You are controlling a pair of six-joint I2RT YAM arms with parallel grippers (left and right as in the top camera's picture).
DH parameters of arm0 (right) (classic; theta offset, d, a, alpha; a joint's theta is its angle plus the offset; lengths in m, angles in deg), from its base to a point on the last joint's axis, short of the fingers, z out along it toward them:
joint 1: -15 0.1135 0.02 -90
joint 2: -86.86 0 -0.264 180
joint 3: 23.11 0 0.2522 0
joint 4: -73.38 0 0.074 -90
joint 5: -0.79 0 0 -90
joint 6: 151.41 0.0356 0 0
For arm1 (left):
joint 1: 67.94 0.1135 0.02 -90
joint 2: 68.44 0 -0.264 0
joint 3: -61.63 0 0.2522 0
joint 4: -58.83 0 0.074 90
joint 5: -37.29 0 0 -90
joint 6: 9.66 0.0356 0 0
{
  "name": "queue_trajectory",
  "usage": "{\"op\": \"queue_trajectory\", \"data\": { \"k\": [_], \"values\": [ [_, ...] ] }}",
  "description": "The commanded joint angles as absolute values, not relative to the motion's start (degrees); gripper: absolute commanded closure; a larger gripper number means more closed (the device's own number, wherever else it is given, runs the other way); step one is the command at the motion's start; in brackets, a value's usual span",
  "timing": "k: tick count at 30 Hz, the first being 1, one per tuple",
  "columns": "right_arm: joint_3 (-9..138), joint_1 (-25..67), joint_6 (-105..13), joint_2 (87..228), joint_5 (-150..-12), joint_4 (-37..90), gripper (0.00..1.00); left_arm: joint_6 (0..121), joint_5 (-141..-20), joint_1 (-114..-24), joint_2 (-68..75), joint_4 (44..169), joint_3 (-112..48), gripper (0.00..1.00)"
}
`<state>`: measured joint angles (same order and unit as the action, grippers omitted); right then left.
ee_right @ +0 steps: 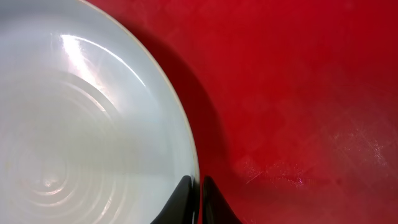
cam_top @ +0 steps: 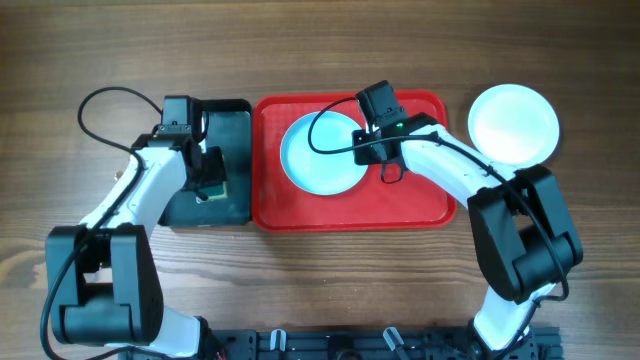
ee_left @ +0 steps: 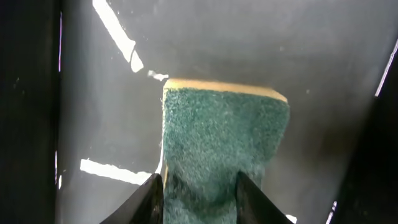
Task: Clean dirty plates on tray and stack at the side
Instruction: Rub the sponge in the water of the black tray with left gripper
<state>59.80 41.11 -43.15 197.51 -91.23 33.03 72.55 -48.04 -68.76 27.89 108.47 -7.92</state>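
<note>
A pale aqua-blue plate (cam_top: 320, 155) lies on the red tray (cam_top: 420, 205). My right gripper (cam_top: 368, 140) is shut on its right rim; in the right wrist view the fingers (ee_right: 198, 199) pinch the plate's edge (ee_right: 93, 124) above the tray floor (ee_right: 298, 93). A white plate (cam_top: 513, 123) lies on the table to the right of the tray. My left gripper (cam_top: 210, 180) is over the black basin (cam_top: 230, 125), part open around a green sponge (ee_left: 217, 143). I see only these two plates.
The black basin stands directly left of the tray, its rims touching. Bare wooden table (cam_top: 320, 50) lies behind and at both sides. Black cables loop from both arms.
</note>
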Motion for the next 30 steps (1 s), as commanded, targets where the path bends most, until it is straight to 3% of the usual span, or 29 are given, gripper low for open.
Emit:
{"op": "queue_trajectory", "data": {
  "k": [1,5,16,22,25,30],
  "values": [
    [60.4,41.4,-43.4,197.2,-92.2,33.0,0.93,72.2,-48.5,-68.7,27.2,107.3,-6.7,0.67],
    [60.4,41.4,-43.4,197.2,-92.2,33.0,0.93,72.2,-49.0,-68.7,27.2,107.3,-6.9,0.73],
    [60.4,41.4,-43.4,197.2,-92.2,33.1,0.93,72.2,-49.0,-68.7,27.2,109.4,-9.2,0.70],
    [60.4,41.4,-43.4,197.2,-92.2,33.0,0.92,72.1,-49.0,-68.7,27.2,110.4,-11.3,0.77],
    [60.4,41.4,-43.4,197.2,-92.1,33.1,0.92,72.1,-49.1,-68.7,27.2,111.2,-11.3,0.71],
    [60.4,41.4,-43.4,197.2,-92.1,33.0,0.92,72.2,-49.2,-68.7,27.2,111.4,-11.3,0.71]
  ]
}}
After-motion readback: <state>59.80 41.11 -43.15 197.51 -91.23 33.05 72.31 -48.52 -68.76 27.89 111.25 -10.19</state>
